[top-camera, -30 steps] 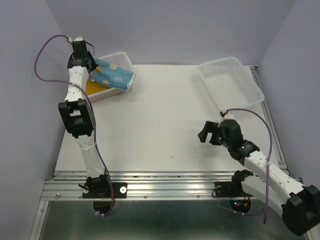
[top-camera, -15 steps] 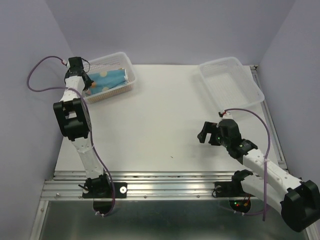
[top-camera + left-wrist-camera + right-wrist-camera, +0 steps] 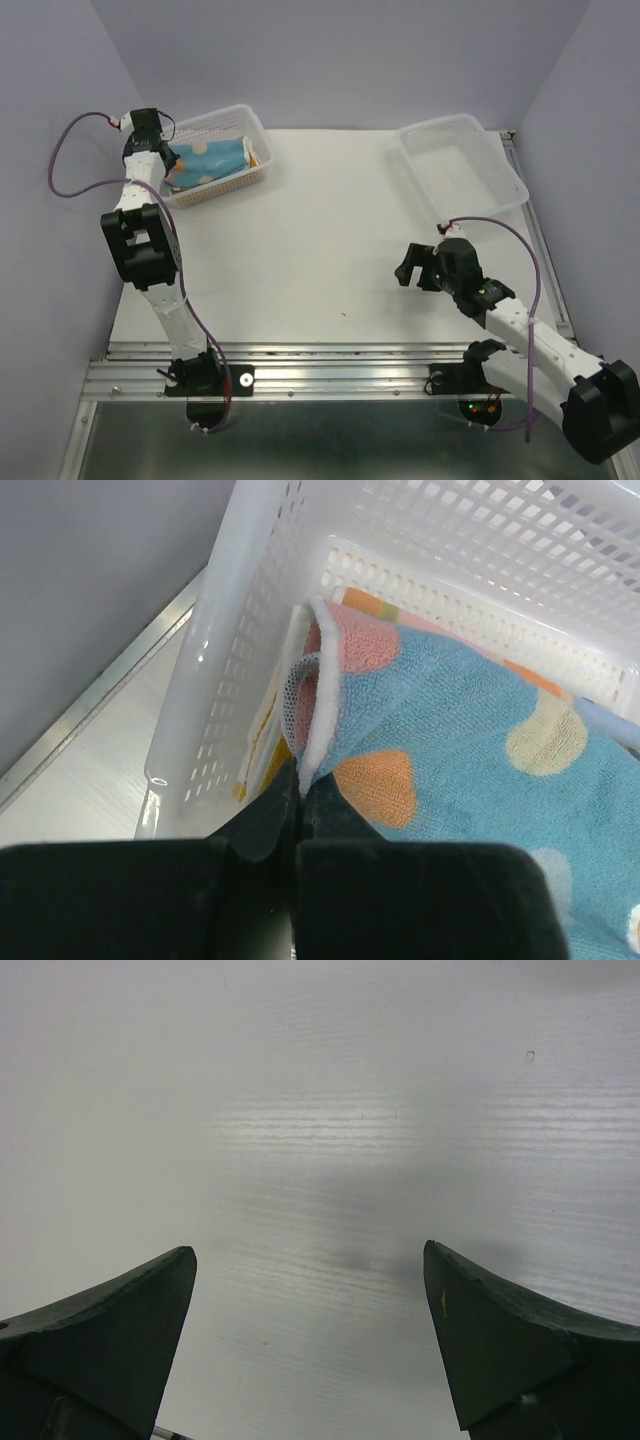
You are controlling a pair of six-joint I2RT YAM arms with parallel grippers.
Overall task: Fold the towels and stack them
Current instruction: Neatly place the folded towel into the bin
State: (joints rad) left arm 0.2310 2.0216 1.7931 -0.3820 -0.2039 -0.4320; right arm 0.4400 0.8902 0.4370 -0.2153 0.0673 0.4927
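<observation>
Towel [image 3: 212, 156], light blue with orange and cream dots, lies in left basket [image 3: 225, 118] at far-left corner of desk [image 3: 320, 240]. Left gripper [image 3: 298, 780] at basket's left end, jaws closed, pinching towel's white-hemmed corner just inside basket wall. Right basket [image 3: 465, 160] sits at far-right corner. Right gripper [image 3: 310, 1260] hovers over bare desk near right edge, jaws spread wide, holding nothing.

light blue orange-dotted towel [image 3: 470, 720], white basket [image 3: 240, 610]
</observation>
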